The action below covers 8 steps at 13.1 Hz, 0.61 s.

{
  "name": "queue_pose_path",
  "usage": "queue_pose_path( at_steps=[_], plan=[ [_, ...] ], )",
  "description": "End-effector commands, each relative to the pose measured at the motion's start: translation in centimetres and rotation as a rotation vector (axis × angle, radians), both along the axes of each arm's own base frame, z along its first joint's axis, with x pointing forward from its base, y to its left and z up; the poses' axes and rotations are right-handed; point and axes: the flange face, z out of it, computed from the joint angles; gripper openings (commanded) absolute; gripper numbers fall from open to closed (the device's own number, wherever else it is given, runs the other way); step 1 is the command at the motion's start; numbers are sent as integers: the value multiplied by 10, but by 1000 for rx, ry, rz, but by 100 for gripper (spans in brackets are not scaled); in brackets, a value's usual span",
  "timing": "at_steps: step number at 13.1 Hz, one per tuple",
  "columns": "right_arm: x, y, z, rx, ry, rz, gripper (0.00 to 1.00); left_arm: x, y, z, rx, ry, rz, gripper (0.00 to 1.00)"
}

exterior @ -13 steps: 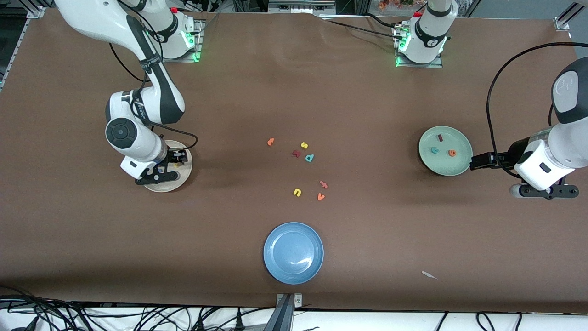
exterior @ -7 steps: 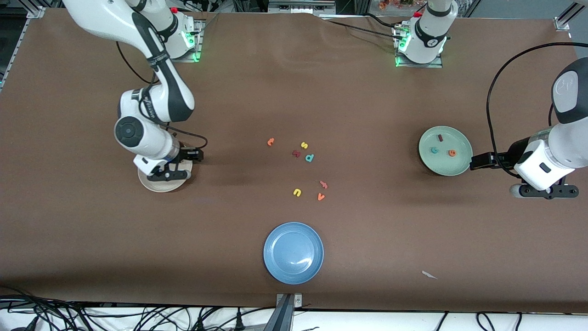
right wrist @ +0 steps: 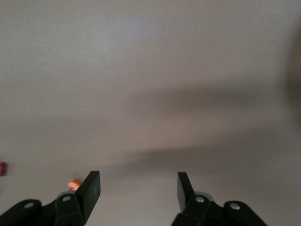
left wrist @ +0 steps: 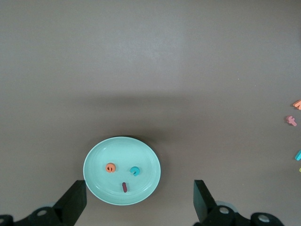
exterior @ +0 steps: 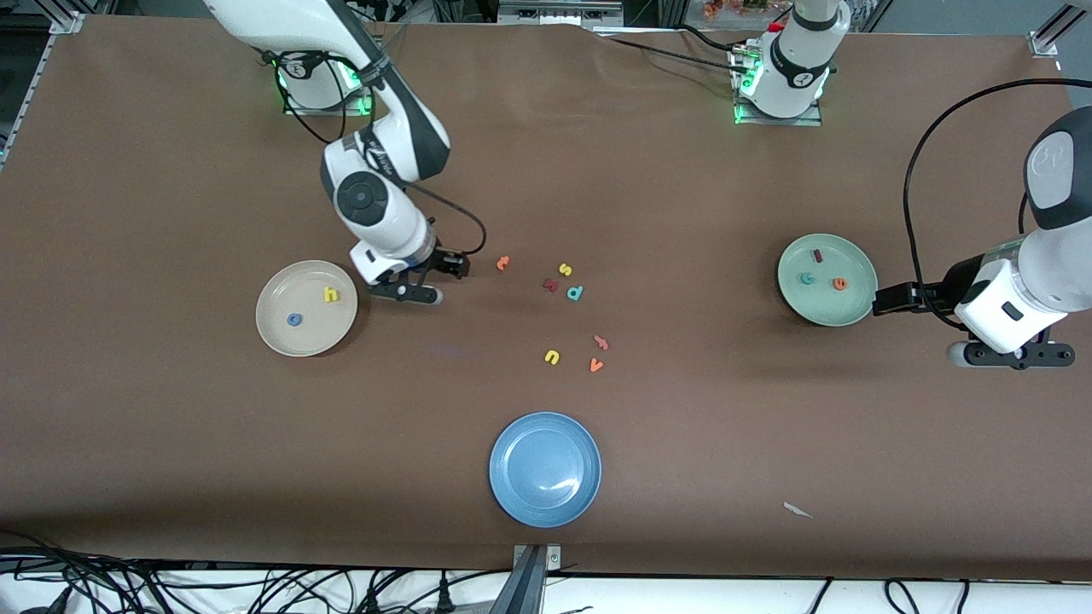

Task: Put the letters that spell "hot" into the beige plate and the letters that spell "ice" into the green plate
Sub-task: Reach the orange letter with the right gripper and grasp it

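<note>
We see the right gripper (right wrist: 138, 186) with jaws parted and empty over bare table, an orange letter just beside them. The left gripper (left wrist: 140, 200) waits wide open, empty, beside the green plate (left wrist: 96, 156) holding "i", "c", "e"; "h" (exterior: 331, 295) and "o" (exterior: 293, 320) lie in the beige plate (exterior: 281, 341).

In the right wrist view, the right gripper (right wrist: 138, 188) showed only its two fingertips; the rest ran off the frame's edge. An orange letter (right wrist: 74, 184) sat half hidden by one fingertip, too blurred to read, and a dark red letter (right wrist: 2, 168) was cut by the frame's edge. In the left wrist view, the left gripper (left wrist: 139, 200) was likewise cut off, and several small letters (left wrist: 292, 120) were partly clipped at the frame's edge.
</note>
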Motion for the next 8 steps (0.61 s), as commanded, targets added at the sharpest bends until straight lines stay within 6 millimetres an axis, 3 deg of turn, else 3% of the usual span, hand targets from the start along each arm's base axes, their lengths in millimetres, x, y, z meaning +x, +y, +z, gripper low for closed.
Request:
queue_pose_path(
  at_steps=[1, 8],
  plan=[
    [-9, 36, -12, 12, -16, -91, 75, -1, 0, -1, -15, -6, -6, 100],
    [-36, 85, -37, 29, -37, -201, 73, 0, 3, -5, -11, -2, -6, 100]
  ],
)
